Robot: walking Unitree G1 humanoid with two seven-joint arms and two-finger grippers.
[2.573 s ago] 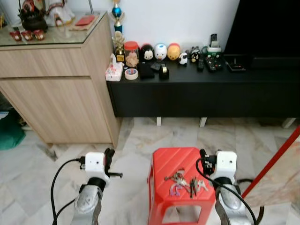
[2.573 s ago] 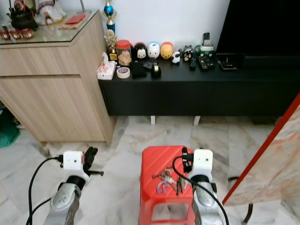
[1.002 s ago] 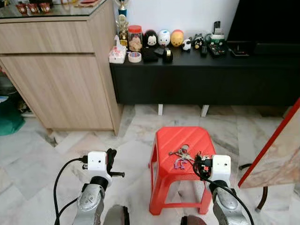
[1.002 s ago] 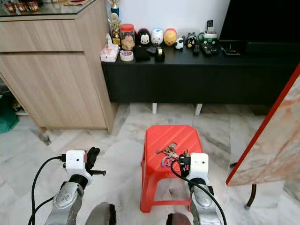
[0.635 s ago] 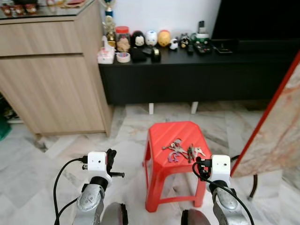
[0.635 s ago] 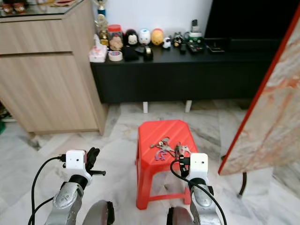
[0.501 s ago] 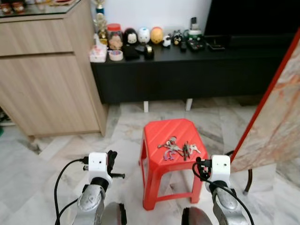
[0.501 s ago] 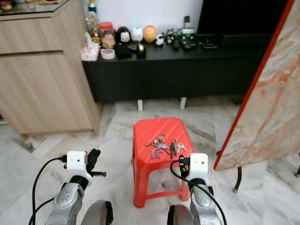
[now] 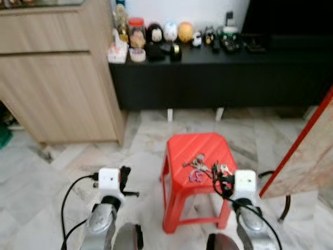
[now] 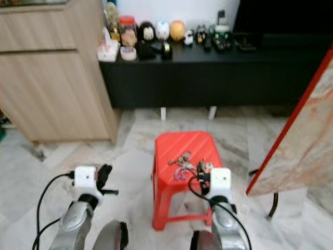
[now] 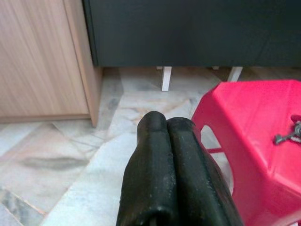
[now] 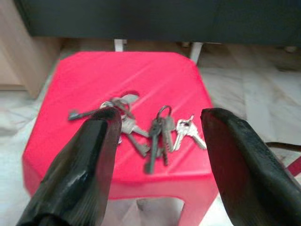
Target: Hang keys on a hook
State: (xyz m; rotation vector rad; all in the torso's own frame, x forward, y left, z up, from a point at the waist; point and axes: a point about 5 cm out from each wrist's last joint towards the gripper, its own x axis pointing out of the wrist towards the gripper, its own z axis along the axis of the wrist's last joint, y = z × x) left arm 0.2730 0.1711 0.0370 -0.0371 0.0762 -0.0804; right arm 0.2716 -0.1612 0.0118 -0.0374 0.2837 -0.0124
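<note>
Your right gripper (image 12: 157, 136) hangs just above the red stool (image 9: 195, 151), its jaws spread wide and holding nothing. Between the two black fingers (image 12: 89, 155), seen from the right wrist, lie the keys (image 12: 146, 129): several bunches on rings, loose on the stool's ribbed seat, toward the edge nearest you. One grey bunch lies in the middle, a pair of silver keys just beside it, a long dark key further over.

Your left gripper (image 11: 167, 141) is held over the marble floor (image 9: 67, 161) to the left of the stool, well apart from the keys. Its jaws are pressed together with nothing between them.

Behind the stool stands a low black cabinet (image 9: 218, 78), its top carrying a row of small figurines and jars (image 9: 156, 36). A light wooden cupboard (image 9: 57, 83) adjoins it on the left. A red-edged marbled panel (image 9: 307, 156) leans at the right. The head views are slightly blurred.
</note>
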